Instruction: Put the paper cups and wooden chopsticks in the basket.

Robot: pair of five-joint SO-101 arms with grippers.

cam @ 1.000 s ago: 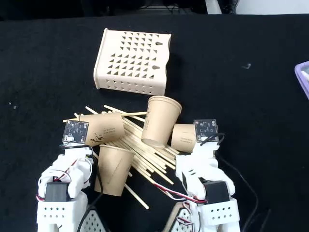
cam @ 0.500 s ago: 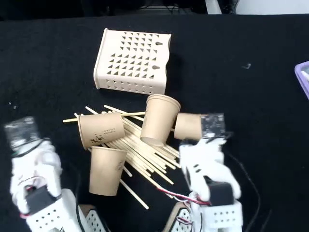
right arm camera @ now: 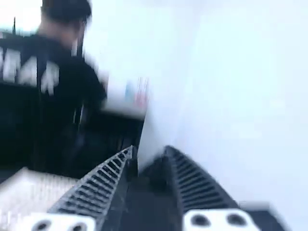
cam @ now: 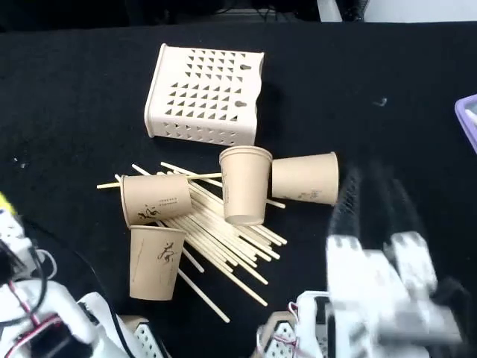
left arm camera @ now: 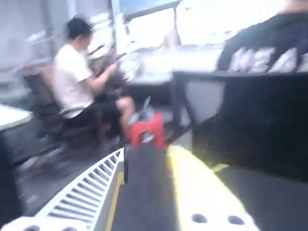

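Note:
Four paper cups sit on a pile of wooden chopsticks point(cam: 220, 235) in the middle of the black table. One cup point(cam: 244, 184) stands mouth-up and tilted, one point(cam: 305, 177) lies on its side to its right, one point(cam: 155, 198) lies to the left, and one point(cam: 153, 262) lies nearer the front. The cream perforated basket point(cam: 205, 95) lies on its side behind them. The left arm point(cam: 22, 298) is at the front left corner and the right arm point(cam: 380, 283) at the front right, both clear of the pile. My left gripper point(left arm camera: 144, 151) and right gripper point(right arm camera: 148, 154) point up into the room, slightly open and holding nothing.
A purple tray edge point(cam: 468, 119) pokes in at the table's right side. Black tabletop stretches to the left and right of the pile and around the basket. People sit in the room behind, away from the table.
Both arms have swung back from the pile, the left one toward the left edge, the right one rightward. The right lying cup and the front cup shifted slightly.

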